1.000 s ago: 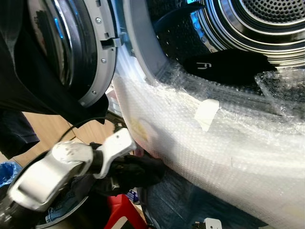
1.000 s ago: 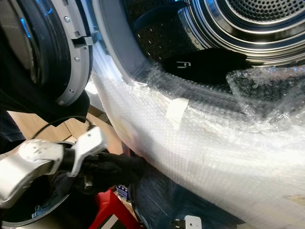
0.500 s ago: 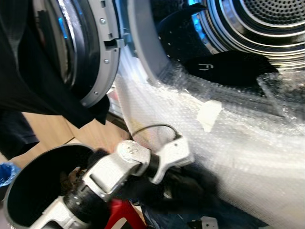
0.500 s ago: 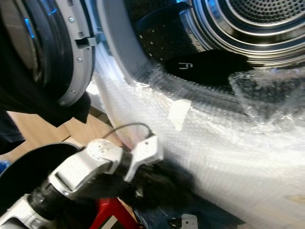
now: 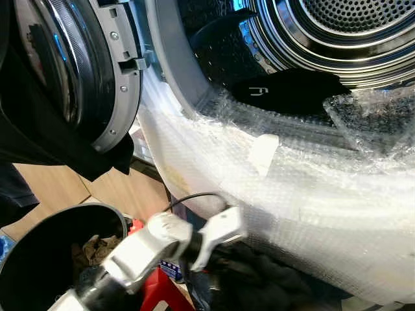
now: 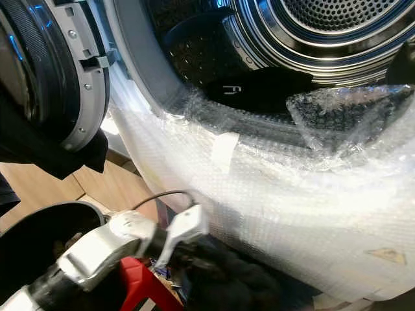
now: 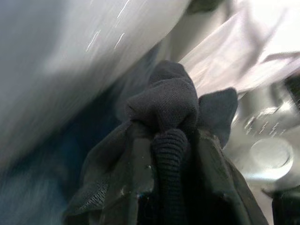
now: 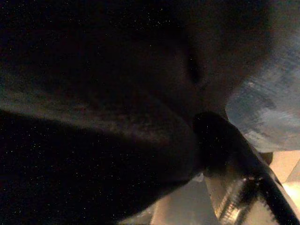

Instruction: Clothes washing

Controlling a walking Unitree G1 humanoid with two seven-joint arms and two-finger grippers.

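Bubble wrap (image 5: 305, 194) drapes the washer rim above left end effector (image 5: 224, 262).

The drum mouth (image 5: 337, 26) at upper right looks open; bubble wrap (image 5: 305, 188) bulges across centre frame below it.

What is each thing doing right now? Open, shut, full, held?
Washer door: open.
Drum: holds a black garment.
Bubble wrap: draped over the washer's front rim.
Bucket: some clothes inside.
Left gripper: shut on dark cloth.
Right gripper: too dark to tell.
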